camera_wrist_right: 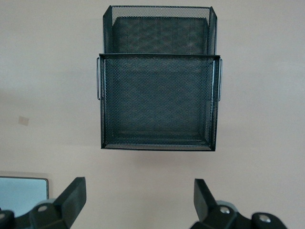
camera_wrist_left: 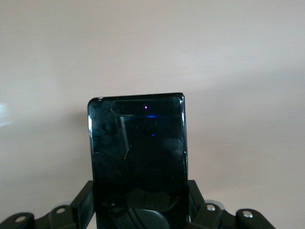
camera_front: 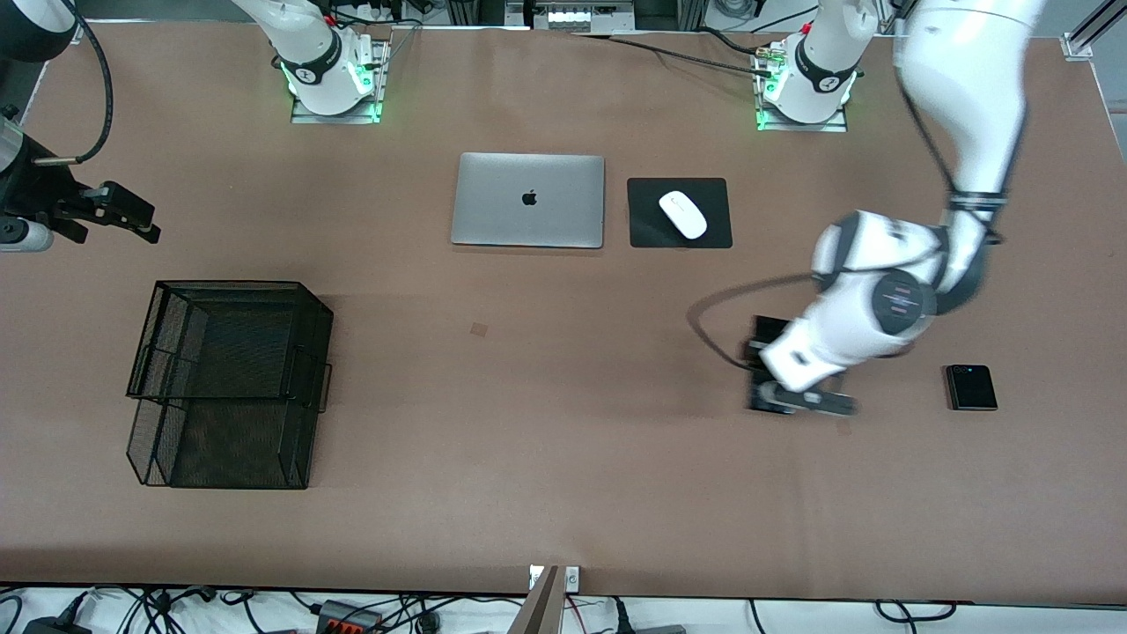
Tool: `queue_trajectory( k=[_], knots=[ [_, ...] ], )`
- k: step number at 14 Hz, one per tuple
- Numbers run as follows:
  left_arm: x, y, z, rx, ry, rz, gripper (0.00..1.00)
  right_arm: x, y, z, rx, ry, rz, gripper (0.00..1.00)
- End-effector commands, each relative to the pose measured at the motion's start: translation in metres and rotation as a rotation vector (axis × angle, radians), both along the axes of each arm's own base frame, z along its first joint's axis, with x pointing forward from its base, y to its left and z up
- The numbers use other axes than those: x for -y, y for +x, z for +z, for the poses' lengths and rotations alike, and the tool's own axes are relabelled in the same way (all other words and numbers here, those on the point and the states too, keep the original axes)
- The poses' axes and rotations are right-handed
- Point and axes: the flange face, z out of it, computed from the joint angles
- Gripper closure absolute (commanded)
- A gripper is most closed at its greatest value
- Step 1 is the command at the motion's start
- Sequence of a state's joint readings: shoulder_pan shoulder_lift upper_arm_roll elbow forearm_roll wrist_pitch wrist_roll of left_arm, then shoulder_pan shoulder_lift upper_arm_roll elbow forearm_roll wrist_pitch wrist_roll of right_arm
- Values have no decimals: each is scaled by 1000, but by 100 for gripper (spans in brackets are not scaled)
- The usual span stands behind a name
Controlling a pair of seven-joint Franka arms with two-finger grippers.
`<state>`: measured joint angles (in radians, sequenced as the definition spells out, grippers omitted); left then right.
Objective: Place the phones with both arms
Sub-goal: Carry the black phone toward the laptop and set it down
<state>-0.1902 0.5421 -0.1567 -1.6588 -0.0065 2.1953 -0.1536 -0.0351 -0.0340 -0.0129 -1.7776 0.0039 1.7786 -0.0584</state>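
My left gripper [camera_front: 780, 387] is shut on the long black slab phone [camera_front: 768, 333], low over the table at the left arm's end. In the left wrist view the phone [camera_wrist_left: 138, 148] stands out from between the fingers [camera_wrist_left: 82, 206], which press on its two long edges. It is not touching the table. A small square black flip phone [camera_front: 971, 387] lies flat on the table beside them, closer to the table's end. My right gripper [camera_front: 119, 210] hangs open and empty at the right arm's end; its fingers [camera_wrist_right: 74, 193] stand wide apart.
A two-tier black wire mesh basket [camera_front: 231, 287] stands at the right arm's end; its rim [camera_wrist_right: 157, 56] shows in the right wrist view. A shut silver laptop [camera_front: 528, 201] and a white mouse [camera_front: 682, 214] on a black pad [camera_front: 647, 231] lie mid-table near the bases.
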Motion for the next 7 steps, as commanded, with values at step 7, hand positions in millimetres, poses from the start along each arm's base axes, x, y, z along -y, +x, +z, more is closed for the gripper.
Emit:
queue_trajectory(
  k=[7],
  knots=[
    [225,-52,-58,-2,-140,187,69,-1,14,-20,3,-4,19,0]
  ],
)
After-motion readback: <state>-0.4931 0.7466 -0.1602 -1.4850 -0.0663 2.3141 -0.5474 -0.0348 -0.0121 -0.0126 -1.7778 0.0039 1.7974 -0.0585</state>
